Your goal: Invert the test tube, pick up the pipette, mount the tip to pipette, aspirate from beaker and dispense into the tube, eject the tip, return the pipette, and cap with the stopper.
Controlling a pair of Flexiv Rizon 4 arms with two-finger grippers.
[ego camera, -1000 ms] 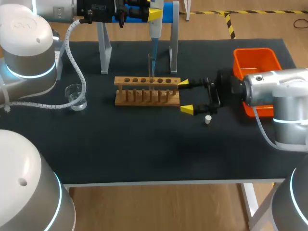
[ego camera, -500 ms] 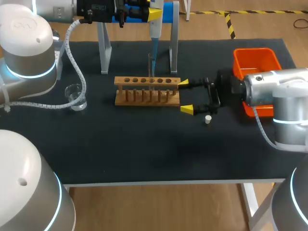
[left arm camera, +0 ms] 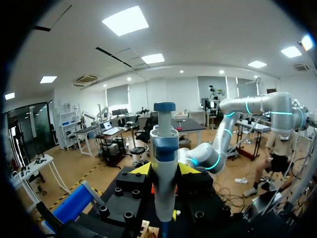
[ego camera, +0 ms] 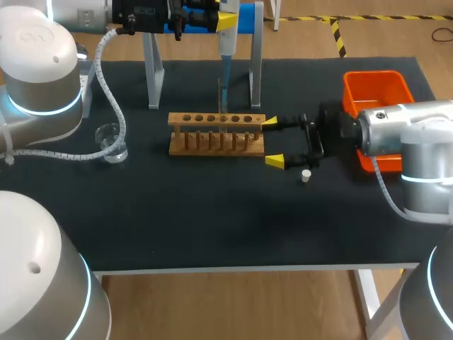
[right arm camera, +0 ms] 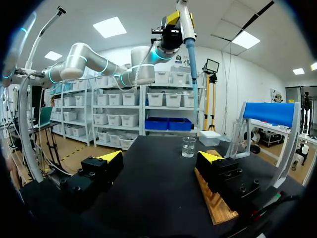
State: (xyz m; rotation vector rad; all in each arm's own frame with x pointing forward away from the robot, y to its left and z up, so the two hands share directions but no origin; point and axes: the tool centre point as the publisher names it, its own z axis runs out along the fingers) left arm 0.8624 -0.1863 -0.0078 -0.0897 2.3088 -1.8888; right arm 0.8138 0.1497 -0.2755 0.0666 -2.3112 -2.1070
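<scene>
My left gripper (ego camera: 226, 20) is shut on the white and blue pipette (ego camera: 227, 42), held upright high over the back of the table. The pipette's blue tip (ego camera: 226, 76) points down right at the mouth of a clear test tube (ego camera: 221, 98), which stands in the wooden rack (ego camera: 216, 134). In the left wrist view the pipette (left arm camera: 164, 168) stands between the yellow fingertips (left arm camera: 141, 169). My right gripper (ego camera: 273, 142) is open just right of the rack's end, with nothing in it. A small white stopper (ego camera: 306, 176) lies beside it. The glass beaker (ego camera: 111, 142) stands at the left.
An orange bin (ego camera: 379, 86) sits at the back right, behind my right arm. The pipette stand (ego camera: 253, 64), with grey legs and a blue top, rises behind the rack. In the right wrist view the beaker (right arm camera: 188, 147) is far ahead of the open gripper (right arm camera: 161, 157).
</scene>
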